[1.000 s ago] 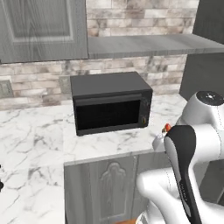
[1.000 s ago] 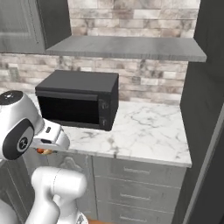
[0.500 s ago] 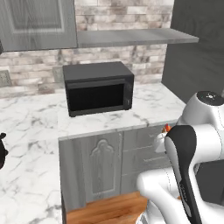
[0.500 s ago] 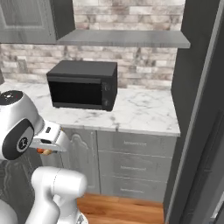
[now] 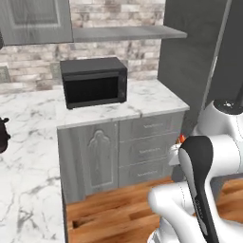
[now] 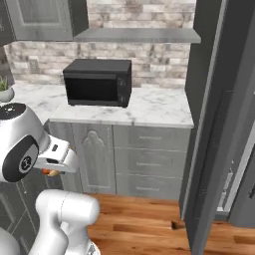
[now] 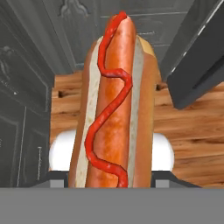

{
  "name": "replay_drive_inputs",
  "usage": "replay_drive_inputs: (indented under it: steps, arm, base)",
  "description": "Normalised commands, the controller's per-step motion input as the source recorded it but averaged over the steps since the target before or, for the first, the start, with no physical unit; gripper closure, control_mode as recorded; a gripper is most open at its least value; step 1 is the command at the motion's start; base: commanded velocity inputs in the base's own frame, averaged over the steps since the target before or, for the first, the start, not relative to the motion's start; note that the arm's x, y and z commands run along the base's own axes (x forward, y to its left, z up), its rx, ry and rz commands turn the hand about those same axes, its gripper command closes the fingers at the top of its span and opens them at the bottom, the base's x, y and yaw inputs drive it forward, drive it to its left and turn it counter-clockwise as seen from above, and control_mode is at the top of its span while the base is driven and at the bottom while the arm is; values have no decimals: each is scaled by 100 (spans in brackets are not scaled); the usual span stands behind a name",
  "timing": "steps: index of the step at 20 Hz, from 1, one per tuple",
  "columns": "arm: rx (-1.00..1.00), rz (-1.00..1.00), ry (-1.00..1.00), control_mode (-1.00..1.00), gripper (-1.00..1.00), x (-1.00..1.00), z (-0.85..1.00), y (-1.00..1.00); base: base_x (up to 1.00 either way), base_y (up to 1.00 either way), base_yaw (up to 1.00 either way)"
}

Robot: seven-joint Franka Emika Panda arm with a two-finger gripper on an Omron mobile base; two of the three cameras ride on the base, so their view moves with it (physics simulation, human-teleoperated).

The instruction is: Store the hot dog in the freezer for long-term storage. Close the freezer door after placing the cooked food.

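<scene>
I've got the hot dog (image 7: 116, 109) clamped in the gripper (image 6: 51, 172), held low by the arm over the wood floor (image 6: 144, 219), bun up with a ketchup squiggle down the sausage. Past that are the grey drawers (image 6: 149, 162) under the marble counter (image 6: 149, 107), with the black microwave (image 6: 98, 82) on top. The freezer (image 6: 201, 74) stands right of the counter, its door (image 6: 221, 144) swung open.
</scene>
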Motion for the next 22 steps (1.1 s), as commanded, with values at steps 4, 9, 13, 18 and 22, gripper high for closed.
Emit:
replay_drive_inputs:
  steps: [4,9,13,18,22]
  arm:
    - [0,0,0,100,100,0,0,0]
    - [0,0,0,100,100,0,0,0]
    - [0,0,0,100,100,0,0,0]
    - [0,0,0,100,100,0,0,0]
    - [0,0,0,100,100,0,0,0]
  base:
    - [-79,-20,-9]
    - [-62,-37,-33]
    - [-36,-54,-59]
    - [-12,-62,-70]
    - [0,-64,-78]
